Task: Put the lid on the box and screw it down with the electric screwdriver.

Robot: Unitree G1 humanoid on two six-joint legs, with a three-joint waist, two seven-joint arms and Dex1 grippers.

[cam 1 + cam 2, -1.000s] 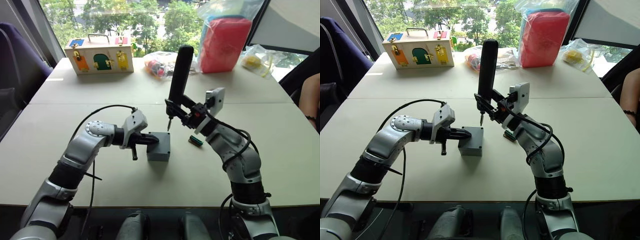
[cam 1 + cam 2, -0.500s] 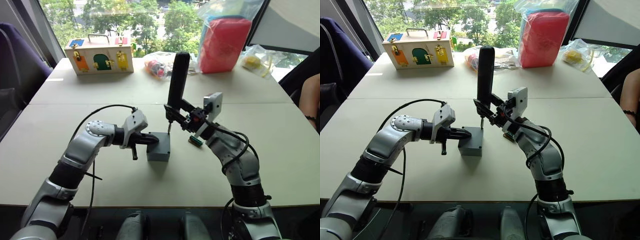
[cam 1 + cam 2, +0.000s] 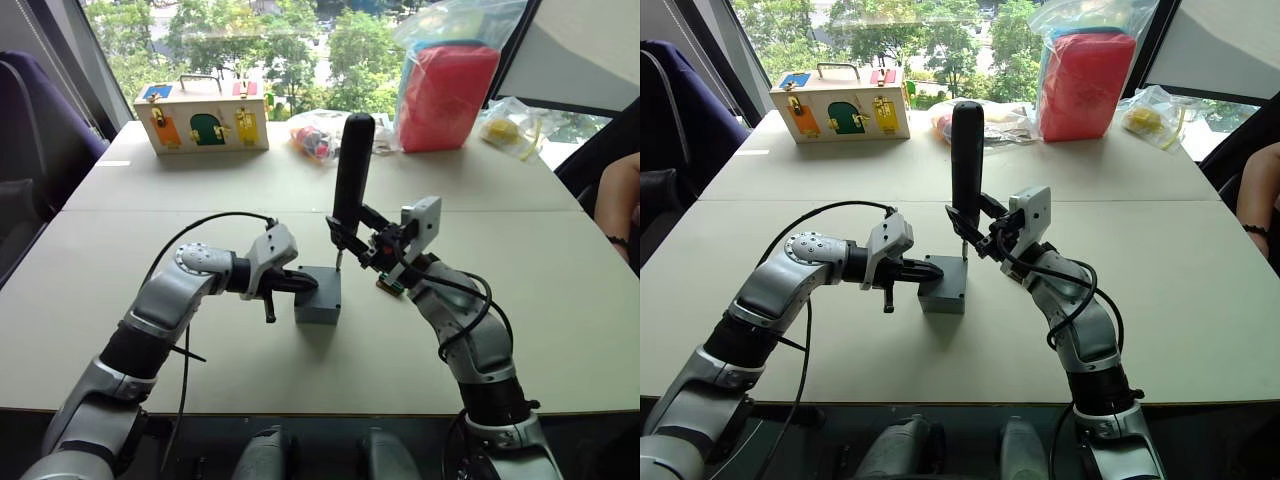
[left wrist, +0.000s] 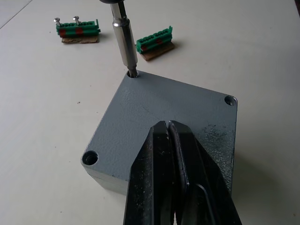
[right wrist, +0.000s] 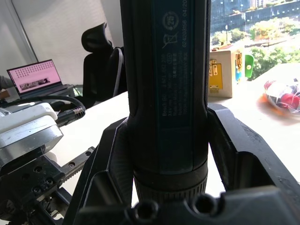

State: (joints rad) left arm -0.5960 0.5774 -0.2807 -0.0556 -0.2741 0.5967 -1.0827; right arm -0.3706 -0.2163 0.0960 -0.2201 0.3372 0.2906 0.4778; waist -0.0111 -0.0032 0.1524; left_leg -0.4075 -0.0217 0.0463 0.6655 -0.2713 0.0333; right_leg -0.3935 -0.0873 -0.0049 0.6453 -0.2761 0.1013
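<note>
The grey box (image 3: 318,303) stands mid-table with the lid (image 4: 159,101) seated flat on it, corner holes showing. My left gripper (image 4: 167,124) is shut, with nothing between its fingers, and its tips rest on the lid's top from the left side (image 3: 308,284). My right gripper (image 3: 349,228) is shut on the electric screwdriver (image 3: 352,170), holding the black body nearly upright over the box's far corner. The metal bit (image 4: 123,37) sits with its tip in the lid's far corner hole. In the right wrist view the screwdriver (image 5: 166,93) stands between both black fingers (image 5: 236,150).
Two small green pieces (image 4: 77,32) (image 4: 155,41) lie on the table just to the right of the box. At the back stand a wooden box with coloured doors (image 3: 200,118), a bagged red item (image 3: 445,85) and small plastic bags (image 3: 315,135). A person's arm (image 3: 620,200) shows at the right edge.
My right arm lowered the screwdriver and brought it more upright, so the bit came down onto the lid's far corner. My left gripper stayed on the lid. The camera shifted slightly.
</note>
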